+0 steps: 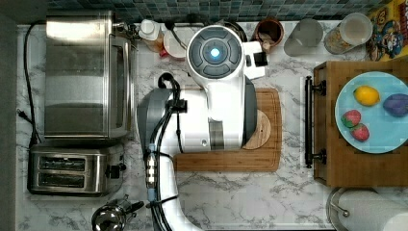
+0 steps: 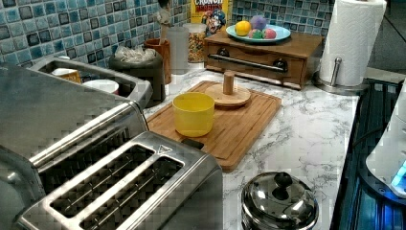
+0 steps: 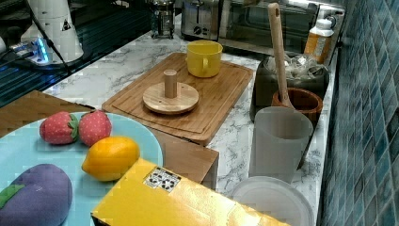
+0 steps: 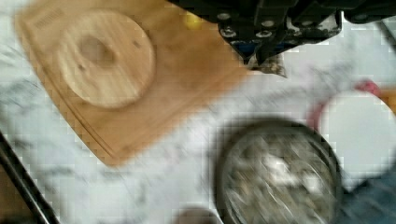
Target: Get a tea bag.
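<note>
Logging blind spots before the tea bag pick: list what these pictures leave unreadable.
- Dark container of tea bags: the wrist view blurs it, so single bags cannot be told apart.
- The same container, top view: the arm covers it.
- Gripper: dark and blurred in the wrist view, cut by the frame edge.
- Yellow mug: the left view does not show inside it.

crowded back row, open marble in front

the dark tea bag container (image 2: 139,67) sits at the back of the counter, its top open from above. a wooden utensil holder (image 3: 301,101) with a tall spoon (image 3: 277,47) stands just beside it, then a frosted cup (image 3: 277,141). on the container's other side a bottle (image 3: 319,35) and the toaster oven (image 1: 86,72) close in. the yellow mug (image 2: 193,113) and pegged wooden disc (image 2: 228,93) occupy the cutting board (image 2: 239,129); bare marble (image 2: 306,139) lies beyond the board.
</note>
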